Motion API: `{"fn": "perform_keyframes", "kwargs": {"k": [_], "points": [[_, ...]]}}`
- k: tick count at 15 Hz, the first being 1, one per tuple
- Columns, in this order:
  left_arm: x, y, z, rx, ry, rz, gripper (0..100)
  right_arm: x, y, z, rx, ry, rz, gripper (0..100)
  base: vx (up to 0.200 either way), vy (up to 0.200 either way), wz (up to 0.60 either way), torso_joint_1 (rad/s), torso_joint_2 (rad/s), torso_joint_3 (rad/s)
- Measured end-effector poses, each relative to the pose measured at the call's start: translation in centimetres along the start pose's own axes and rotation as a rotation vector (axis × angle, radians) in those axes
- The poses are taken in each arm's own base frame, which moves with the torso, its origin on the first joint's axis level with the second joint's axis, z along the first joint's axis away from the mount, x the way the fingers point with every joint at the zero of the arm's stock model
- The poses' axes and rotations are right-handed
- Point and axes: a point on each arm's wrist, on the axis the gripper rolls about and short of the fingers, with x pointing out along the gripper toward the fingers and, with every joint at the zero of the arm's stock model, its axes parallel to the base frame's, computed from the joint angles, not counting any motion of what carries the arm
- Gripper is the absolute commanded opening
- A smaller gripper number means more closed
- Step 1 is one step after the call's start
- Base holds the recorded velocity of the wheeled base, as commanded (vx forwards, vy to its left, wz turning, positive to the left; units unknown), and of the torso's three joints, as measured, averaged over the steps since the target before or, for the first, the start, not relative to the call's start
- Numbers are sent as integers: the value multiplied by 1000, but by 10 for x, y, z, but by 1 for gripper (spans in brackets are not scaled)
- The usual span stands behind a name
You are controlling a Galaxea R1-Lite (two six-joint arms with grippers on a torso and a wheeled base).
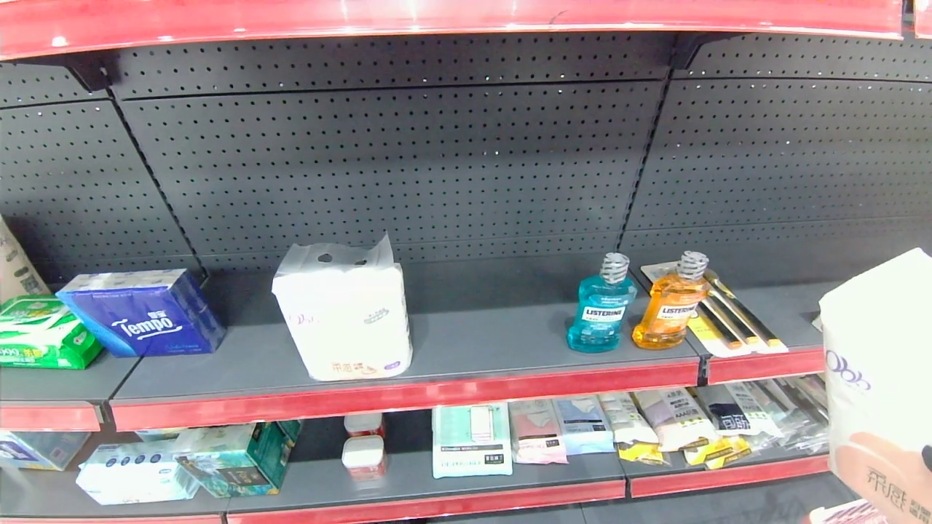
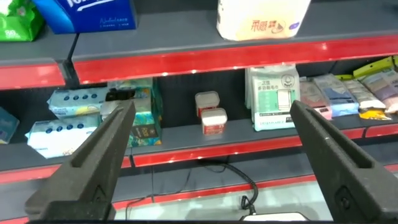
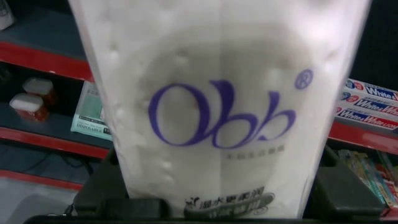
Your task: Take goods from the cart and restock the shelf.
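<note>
Right gripper [image 3: 227,199] fingers pinch the held paper pack [image 1: 877,364], in the air well right of the shelved white pack [image 1: 342,320]. Left gripper [image 2: 211,107] fingers are spread and empty, lower than that pack. Best to set it upright on the bare shelf [image 1: 495,327] just right of that pack, stopping short of the teal bottle [image 1: 601,306].

White tissue pack [image 1: 881,364], purple lettering; red-edged shelf [image 1: 400,397].

Head and left wrist views both face the shelf [image 1: 495,335].

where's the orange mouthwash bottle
Head view, right of centre: the orange mouthwash bottle stands on the grey shelf, just right of the blue bottle.
</note>
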Motion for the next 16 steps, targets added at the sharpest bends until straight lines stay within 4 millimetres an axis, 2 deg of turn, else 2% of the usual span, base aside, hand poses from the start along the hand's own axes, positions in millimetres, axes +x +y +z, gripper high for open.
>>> {"fn": "perform_keyframes", "kwargs": {"k": [2, 11, 16], "points": [[0, 0, 0, 0, 0, -2, 100, 0, 0, 0, 0, 0, 0, 0, 0, 0, 0, 0, 0, 0], [0, 0, 0, 1, 1, -3, 100, 0, 0, -2, 1, 5, 0, 0, 0, 200, 0, 4, 3, 2], [0, 0, 0, 0, 1, -3, 100, 0, 0, -1, 1, 2, -1, 0, 0, 0, 0, 0, 0, 0]]}}
